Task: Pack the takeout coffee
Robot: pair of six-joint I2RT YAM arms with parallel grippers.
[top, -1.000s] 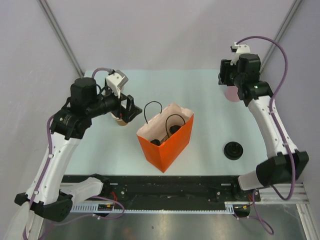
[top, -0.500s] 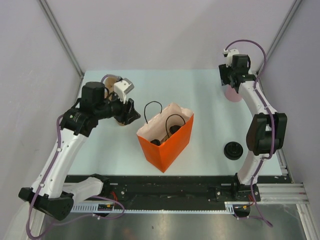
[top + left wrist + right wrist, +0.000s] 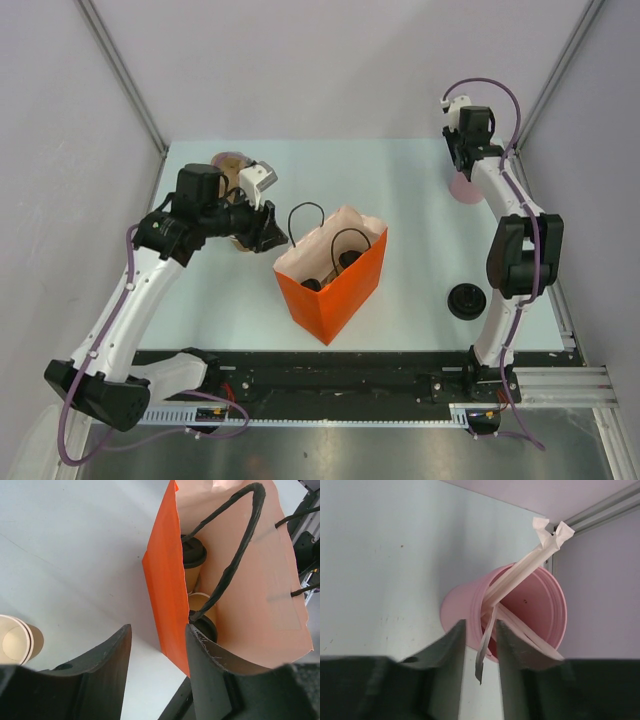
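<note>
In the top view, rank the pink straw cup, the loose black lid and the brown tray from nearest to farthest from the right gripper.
1. Pink straw cup, at the right gripper, far right.
2. Loose black lid, near right.
3. Brown tray, far left.

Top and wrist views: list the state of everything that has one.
Orange paper bag: upright, open.
Two black-lidded tan paper cups: inside bag, lids on.
Pink cylinder: upright, holding white straws.
Loose round black lid: on table.
Left gripper: open, empty.
Right gripper: open, straddling one straw.
</note>
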